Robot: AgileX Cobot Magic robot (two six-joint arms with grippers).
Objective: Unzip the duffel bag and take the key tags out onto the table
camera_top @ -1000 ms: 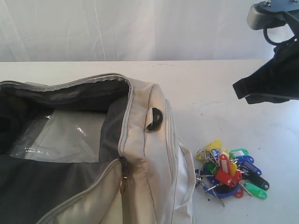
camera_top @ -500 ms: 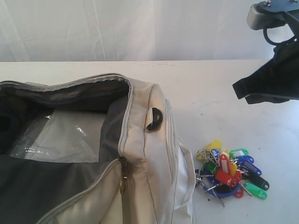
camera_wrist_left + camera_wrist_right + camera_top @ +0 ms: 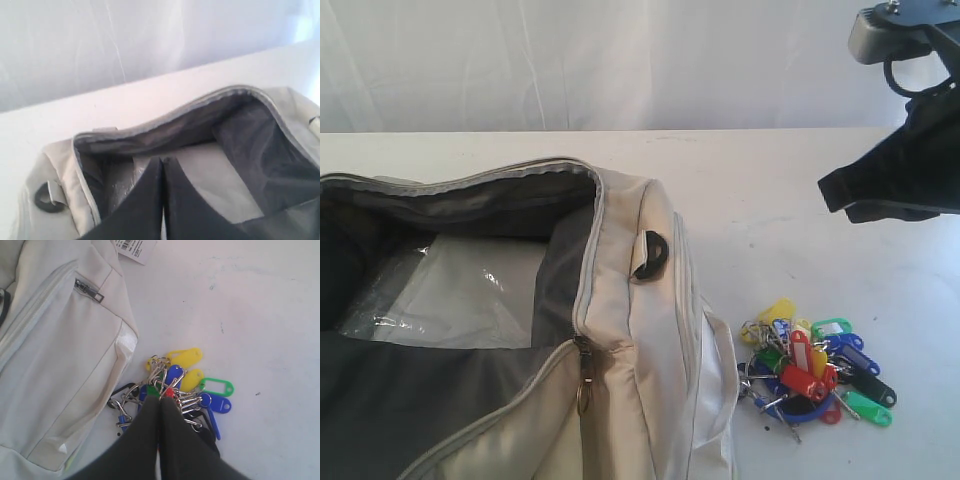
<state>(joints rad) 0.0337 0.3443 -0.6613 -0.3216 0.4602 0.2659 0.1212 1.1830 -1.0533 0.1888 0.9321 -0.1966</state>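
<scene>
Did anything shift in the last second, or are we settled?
Almost nothing. A dark shape at the left edge inside the duffel bag has slipped out of the exterior view, perhaps the left gripper backing off. The key tags lie where they were on the table, and the right gripper hangs unmoved above.

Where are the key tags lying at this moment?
In the exterior view the key tags lie in a heap on the white table at the lower right. They are outside the open duffel bag, close beside its end.

White curtain backdrop [image 3: 570,60], faint vertical folds, soft even light
</scene>
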